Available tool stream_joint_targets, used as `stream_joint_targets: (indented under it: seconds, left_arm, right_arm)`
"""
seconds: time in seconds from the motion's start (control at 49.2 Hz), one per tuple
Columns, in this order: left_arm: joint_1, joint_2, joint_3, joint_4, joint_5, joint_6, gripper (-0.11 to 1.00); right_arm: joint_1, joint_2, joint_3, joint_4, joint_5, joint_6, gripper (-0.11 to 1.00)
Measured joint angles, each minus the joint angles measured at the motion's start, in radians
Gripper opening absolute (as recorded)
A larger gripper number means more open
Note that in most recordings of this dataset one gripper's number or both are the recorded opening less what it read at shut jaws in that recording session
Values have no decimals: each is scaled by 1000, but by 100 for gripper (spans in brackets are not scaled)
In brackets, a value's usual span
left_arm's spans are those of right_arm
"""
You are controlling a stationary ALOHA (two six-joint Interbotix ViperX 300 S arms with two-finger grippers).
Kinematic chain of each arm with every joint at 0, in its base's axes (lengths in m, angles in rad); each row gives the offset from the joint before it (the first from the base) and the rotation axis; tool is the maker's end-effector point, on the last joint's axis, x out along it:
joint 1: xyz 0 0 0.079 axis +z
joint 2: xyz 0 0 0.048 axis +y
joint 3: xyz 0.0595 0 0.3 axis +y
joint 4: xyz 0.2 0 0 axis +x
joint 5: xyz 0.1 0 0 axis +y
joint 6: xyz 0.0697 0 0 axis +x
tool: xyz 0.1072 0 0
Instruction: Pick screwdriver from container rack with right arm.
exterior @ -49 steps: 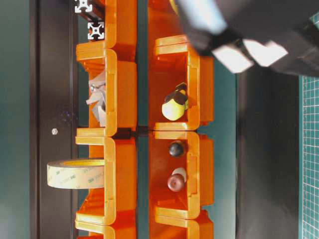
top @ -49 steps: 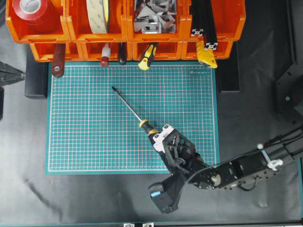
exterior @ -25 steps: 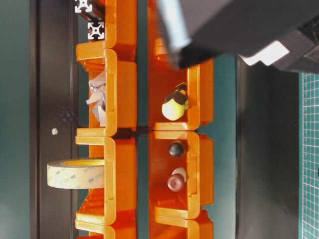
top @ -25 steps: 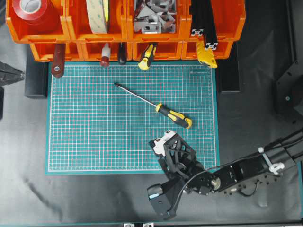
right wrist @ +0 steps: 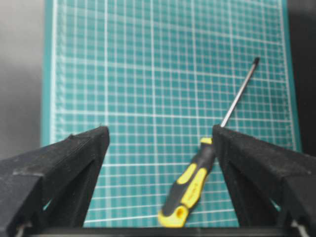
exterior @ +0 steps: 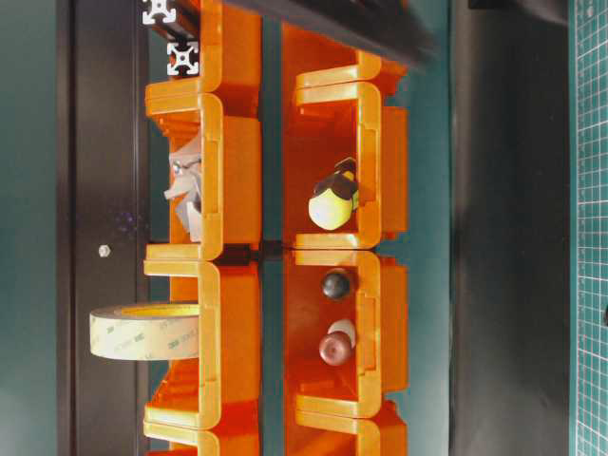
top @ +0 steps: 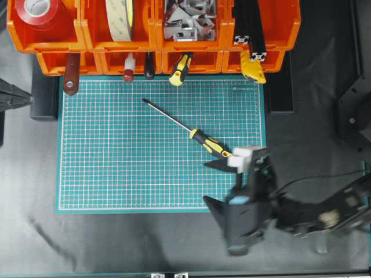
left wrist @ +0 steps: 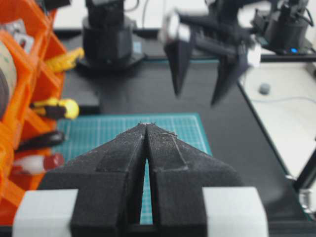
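One second ago the screwdriver (top: 186,127) was pinched by its handle in the right pincer (top: 217,182); half a second ago it already lay free on the green mat (top: 116,162), and now the right arm (top: 290,208) has swung its wrist round toward the mat's lower right corner, its pincer spread wide and empty, one finger tip just beside the handle's butt end. The screwdriver itself has barely shifted since the release: it lies flat, shaft pointing up-left, handle toward the lower right, well apart from the container rack (top: 87,35). To judge from this, the tool is out of the rack and set down, so the pick looks essentially done and the arm seems to be withdrawing. The right wrist view shows the yellow-and-black handle between the open fingers (right wrist: 59,163), nearer the right one, resting on the grid and touching neither. In the lower bins remain a smaller yellow-handled tool (top: 181,68), dark red-handled tools (top: 128,72) and a yellow clamp-like piece (top: 253,66); the upper bins hold tape rolls (top: 120,17) and metal brackets (top: 185,20). Nothing lies across the mat to block the arm. The left pincer (left wrist: 146,129) is pressed together, parked at the desk's left edge.
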Motion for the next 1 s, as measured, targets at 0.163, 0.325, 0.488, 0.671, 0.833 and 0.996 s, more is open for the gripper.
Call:
stream_joint_targets:
  seconds: [0.163, 0.325, 0.488, 0.671, 0.833, 0.996]
  left_arm:
    - [-5, -28, 0, 0, 28, -25, 0]
    - [-5, -54, 0, 0, 51, -25, 0]
    - [-5, -66, 0, 0, 72, -25, 0]
    - [-5, -69, 0, 0, 77, -25, 0]
    - [-5, -69, 0, 0, 77, -25, 0]
    - [-5, -69, 0, 0, 77, -25, 0]
  right_arm:
    - [-3, -150, 55, -71, -31, 144, 81]
    - [0, -298, 123, -183, -31, 278, 81]
    - [0, -453, 212, -302, -21, 393, 80]
    - [-2, -630, 321, -345, -8, 431, 78]
    - [-2, -753, 396, -347, -14, 434, 76]
    - [-2, -798, 428, -345, -18, 437, 76]
